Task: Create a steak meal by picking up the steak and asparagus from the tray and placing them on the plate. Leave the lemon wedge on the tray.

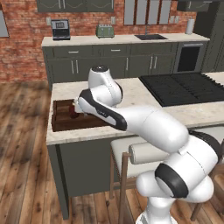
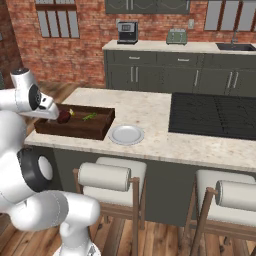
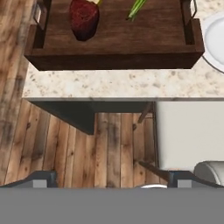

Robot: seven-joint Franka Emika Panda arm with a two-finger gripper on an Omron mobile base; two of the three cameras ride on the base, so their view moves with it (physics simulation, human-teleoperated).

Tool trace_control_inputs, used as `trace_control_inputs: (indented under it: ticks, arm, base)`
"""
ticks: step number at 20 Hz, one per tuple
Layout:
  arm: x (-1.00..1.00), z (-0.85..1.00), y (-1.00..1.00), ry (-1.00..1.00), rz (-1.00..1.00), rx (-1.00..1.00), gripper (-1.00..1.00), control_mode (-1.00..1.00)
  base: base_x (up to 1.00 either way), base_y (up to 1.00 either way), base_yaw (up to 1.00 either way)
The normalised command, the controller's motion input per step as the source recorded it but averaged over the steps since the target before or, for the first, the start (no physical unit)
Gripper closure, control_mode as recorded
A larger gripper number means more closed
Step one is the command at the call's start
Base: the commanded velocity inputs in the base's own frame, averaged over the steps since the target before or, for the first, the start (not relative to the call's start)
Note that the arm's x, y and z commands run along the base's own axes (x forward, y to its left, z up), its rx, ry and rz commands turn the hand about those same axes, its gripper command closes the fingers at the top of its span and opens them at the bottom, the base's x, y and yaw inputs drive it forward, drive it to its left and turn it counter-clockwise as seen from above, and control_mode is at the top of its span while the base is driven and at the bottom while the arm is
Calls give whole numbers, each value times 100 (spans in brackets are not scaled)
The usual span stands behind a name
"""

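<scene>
Hovering short of the tray [image 3: 113,46], the gripper [image 3: 109,177] is standing with its jaws spread wide and holding nothing. In the hand view the two fingertips [image 3: 41,178] are sitting far apart at the bottom, over the wooden floor in front of the counter, while the tray is lying ahead of them, toward the top.

The steak [image 3: 84,18] is resting inside the tray toward its left end, so it is lying forward of the gripper and off to the left. The asparagus [image 3: 137,8] is lying in the tray toward its middle, its long axis slanting. The lemon wedge [image 2: 71,112] is sitting in the tray just beside the steak. The plate [image 2: 126,134] is waiting on the counter just past the tray's right end, bare.

The gripper is probably needing to travel forward over the tray wall before dropping onto the steak.
</scene>
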Motion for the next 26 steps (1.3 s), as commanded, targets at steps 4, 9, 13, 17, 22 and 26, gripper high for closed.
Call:
trace_control_inputs:
  ticks: [4,9,13,17,22,26]
  arm:
    - [26,-24,28,0,0,0,-100,-100]
    - [34,-11,15,0,0,0,-100,-100]
    - [38,-2,0,0,0,0,-100,-100]
    - [38,-2,0,0,0,0,-100,-100]
    - [40,-12,0,0,0,0,-100,-100]
    - [33,-18,8,0,0,0,-100,-100]
  base:
    - [0,0,0]
    - [0,0,0]
    - [0,0,0]
    - [0,0,0]
    - [0,0,0]
    - [0,0,0]
